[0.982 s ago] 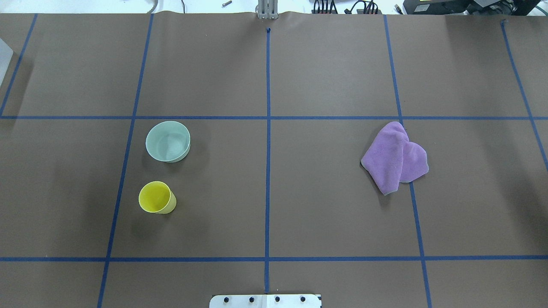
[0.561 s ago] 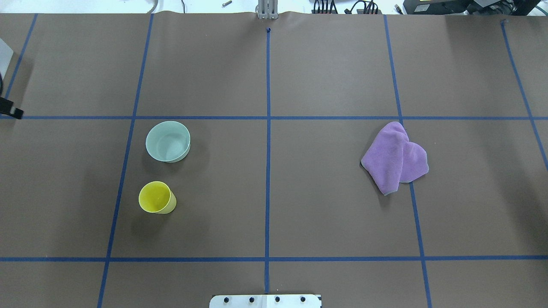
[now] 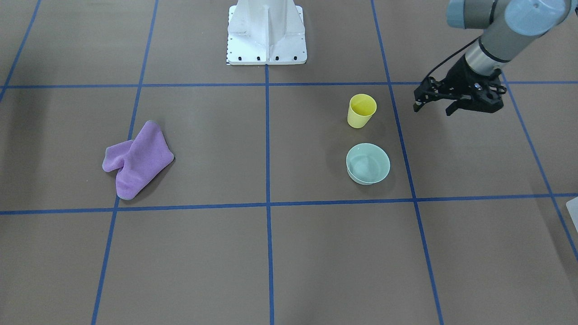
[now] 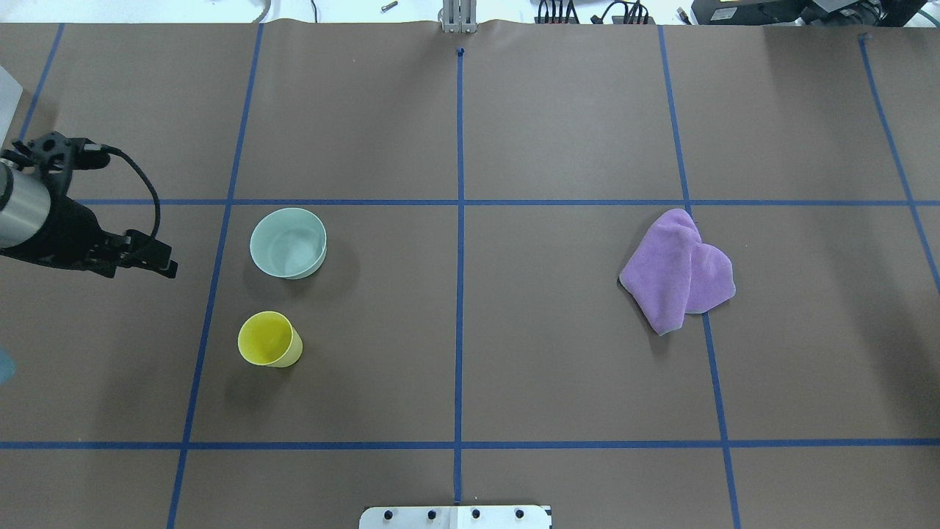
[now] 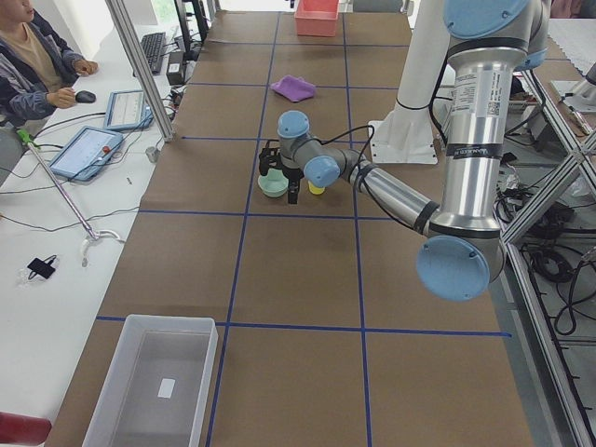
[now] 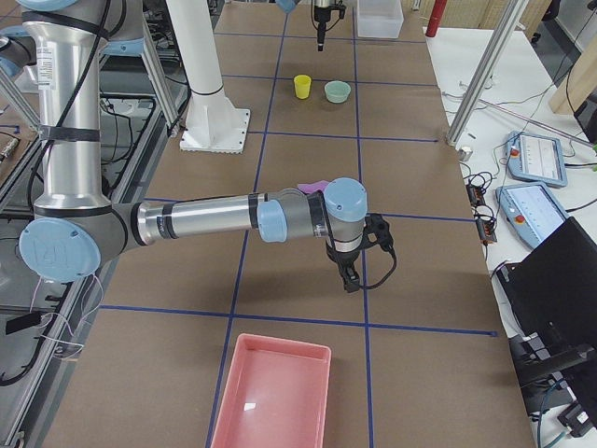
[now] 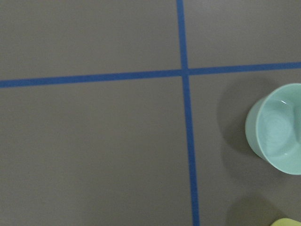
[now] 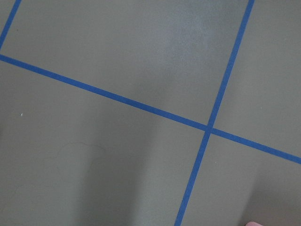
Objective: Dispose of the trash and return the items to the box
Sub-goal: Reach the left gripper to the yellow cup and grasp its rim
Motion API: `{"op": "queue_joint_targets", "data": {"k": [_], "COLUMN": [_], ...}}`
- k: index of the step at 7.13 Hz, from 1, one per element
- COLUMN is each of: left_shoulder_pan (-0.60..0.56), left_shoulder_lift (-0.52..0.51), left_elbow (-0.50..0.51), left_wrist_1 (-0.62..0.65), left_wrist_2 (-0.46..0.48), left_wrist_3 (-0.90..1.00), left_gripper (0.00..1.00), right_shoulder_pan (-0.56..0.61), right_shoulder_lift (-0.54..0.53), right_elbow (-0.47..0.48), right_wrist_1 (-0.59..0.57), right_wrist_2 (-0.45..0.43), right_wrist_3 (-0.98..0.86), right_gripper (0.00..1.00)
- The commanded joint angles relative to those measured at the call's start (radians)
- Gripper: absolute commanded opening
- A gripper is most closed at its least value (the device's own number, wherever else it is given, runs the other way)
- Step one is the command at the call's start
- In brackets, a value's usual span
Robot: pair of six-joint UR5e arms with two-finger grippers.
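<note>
Since a second ago, left gripper (image 3: 432, 108) swung into overhead view, jaws spread, empty, near bowl (image 4: 288, 242). Cup (image 4: 268, 339) beside bowl, both untouched on table, box (image 5: 172, 318) well apart. Pickup starting, I'd judge. Right gripper (image 6: 350, 280): open.

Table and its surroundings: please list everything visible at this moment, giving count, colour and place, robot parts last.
yellow cup: one, yellow, upright on the table's left half, nearer the robot than the bowl.
bowl: one, pale mint green, just beyond the cup, not touching it.
cloth: one, purple, crumpled on the right half.
box: one, translucent whitish, at the table's left end.
tray: one, pink, at the table's right end.
tape lines: blue, a grid on the brown table cover.
operator: one, seated beside the table.
robot base: one, white, at the table's edge.
left gripper: black, open, empty, left of the cup.
right gripper: black, near the tray; open.
</note>
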Motion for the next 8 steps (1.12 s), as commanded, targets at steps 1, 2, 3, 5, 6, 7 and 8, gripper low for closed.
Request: {"op": "queue_joint_targets", "data": {"k": [1,2,3,5,6,7,8], "left_shoulder_pan": [0.161,0.203,0.206,0.208,0.228,0.235,0.241], "left_shoulder_lift": [-0.055,-0.094,-0.124,-0.135,-0.135,-0.135,-0.133], "left_elbow": [-0.033,-0.014,0.023,0.056,0.060,0.062,0.060], "left_wrist_1": [0.049,0.049,0.049,0.044,0.044,0.044,0.043], "left_wrist_2": [0.124,0.141,0.151,0.163,0.187,0.192,0.192], "left_wrist_3": [-0.114,-0.150,-0.150,-0.148,-0.148,-0.150,-0.150], "left_gripper": [0.97,0.97,0.95,0.93,0.91,0.81,0.68], "right_shoulder_pan": [-0.001,-0.001,-0.001,-0.001,-0.001,-0.003,-0.006], "right_shoulder_lift": [-0.003,-0.009,-0.013,-0.013,-0.013,-0.013,-0.013], "right_elbow": [-0.001,-0.004,-0.004,-0.006,-0.009,-0.015,-0.015], "right_wrist_1": [0.000,0.000,0.000,0.000,0.000,0.000,0.000], "right_wrist_2": [0.004,0.004,0.004,0.004,0.002,-0.001,-0.001], "right_wrist_3": [0.000,0.000,0.000,0.002,0.000,0.000,0.000], "right_gripper": [1.00,1.00,1.00,1.00,1.00,1.00,1.00]}}
